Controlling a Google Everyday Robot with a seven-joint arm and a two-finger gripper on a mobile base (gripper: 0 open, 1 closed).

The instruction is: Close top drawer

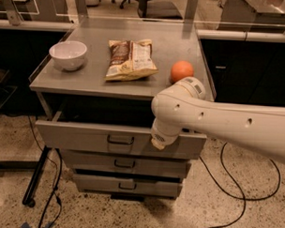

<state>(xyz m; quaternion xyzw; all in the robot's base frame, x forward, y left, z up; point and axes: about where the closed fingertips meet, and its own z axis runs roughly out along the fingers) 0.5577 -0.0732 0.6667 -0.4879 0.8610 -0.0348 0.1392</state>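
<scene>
The top drawer (80, 136) is a wide grey metal drawer, pulled out partway from the cabinet, with a dark gap above its front panel. Its small dark wire handle (120, 140) sits at the centre of the front. My white arm reaches in from the right, and its gripper (159, 142) is at the drawer's front panel, right of the handle, near the top edge. The arm hides the drawer's right part.
On the cabinet top (87, 81) sit a white bowl (67, 54), a chip bag (130, 60) and an orange (181, 71). Two lower drawers (124, 164) are below. Cables (234, 185) and a black stand leg (36, 178) lie on the floor.
</scene>
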